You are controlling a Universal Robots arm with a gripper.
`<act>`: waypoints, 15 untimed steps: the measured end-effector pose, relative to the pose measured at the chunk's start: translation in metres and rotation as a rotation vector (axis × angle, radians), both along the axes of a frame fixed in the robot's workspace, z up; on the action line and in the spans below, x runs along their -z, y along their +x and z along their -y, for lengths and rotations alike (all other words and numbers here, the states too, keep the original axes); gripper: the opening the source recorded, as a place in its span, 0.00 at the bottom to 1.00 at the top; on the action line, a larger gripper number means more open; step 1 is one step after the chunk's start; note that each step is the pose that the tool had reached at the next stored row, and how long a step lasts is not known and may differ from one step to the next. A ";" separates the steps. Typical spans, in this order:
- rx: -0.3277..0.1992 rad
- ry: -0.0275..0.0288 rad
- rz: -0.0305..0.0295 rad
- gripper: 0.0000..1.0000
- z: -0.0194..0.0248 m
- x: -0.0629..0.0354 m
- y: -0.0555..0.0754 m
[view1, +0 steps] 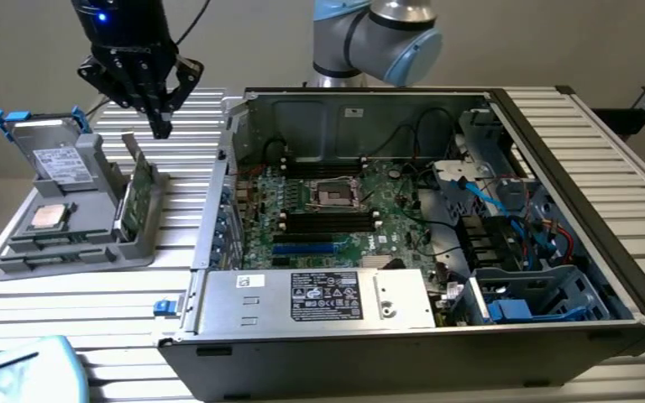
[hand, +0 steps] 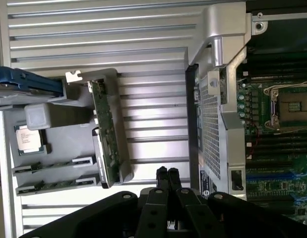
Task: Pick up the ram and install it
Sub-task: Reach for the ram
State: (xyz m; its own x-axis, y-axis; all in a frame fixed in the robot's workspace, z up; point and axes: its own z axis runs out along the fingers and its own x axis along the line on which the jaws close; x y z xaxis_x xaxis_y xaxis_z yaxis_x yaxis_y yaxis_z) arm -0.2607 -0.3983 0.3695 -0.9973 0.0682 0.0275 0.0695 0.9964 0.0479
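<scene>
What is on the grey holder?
The ram standing on edge, a square processor lying flat, and a drive with blue clips. The ram's lower edge is hidden in the holder.

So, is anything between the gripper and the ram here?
Nothing visible. The gripper hangs in open air well away from the ram, which stands on edge in the gray holder beside the open computer case; no part of the holder sits between them.

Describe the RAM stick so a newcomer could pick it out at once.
On the exterior view's left of the open computer case sits a grey holder. The ram stands on edge in the low slots along the holder's front. Unlike the square silver processor lying flat and the boxy drive, it is a long, thin green board.
</scene>
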 end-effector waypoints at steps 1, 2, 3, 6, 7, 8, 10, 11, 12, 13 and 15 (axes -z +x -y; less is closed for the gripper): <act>-0.001 0.0005 -0.0006 0.11 0.0000 0.0000 -0.004; -0.002 0.0010 -0.0010 0.11 0.0000 0.0000 -0.008; -0.004 0.0011 -0.0011 0.11 0.0000 0.0000 -0.011; -0.007 0.0013 -0.0017 0.11 0.0000 0.0000 -0.024; -0.007 0.0014 -0.0019 0.11 0.0000 0.0000 -0.029; -0.008 0.0014 -0.0020 0.11 0.0000 0.0000 -0.033; -0.009 0.0016 -0.0024 0.11 0.0000 0.0000 -0.042; -0.010 0.0016 -0.0027 0.11 0.0000 0.0000 -0.046; -0.011 0.0016 -0.0029 0.11 0.0000 0.0000 -0.051; -0.012 0.0017 -0.0031 0.11 0.0000 0.0000 -0.056; -0.013 0.0018 -0.0035 0.11 0.0000 0.0000 -0.064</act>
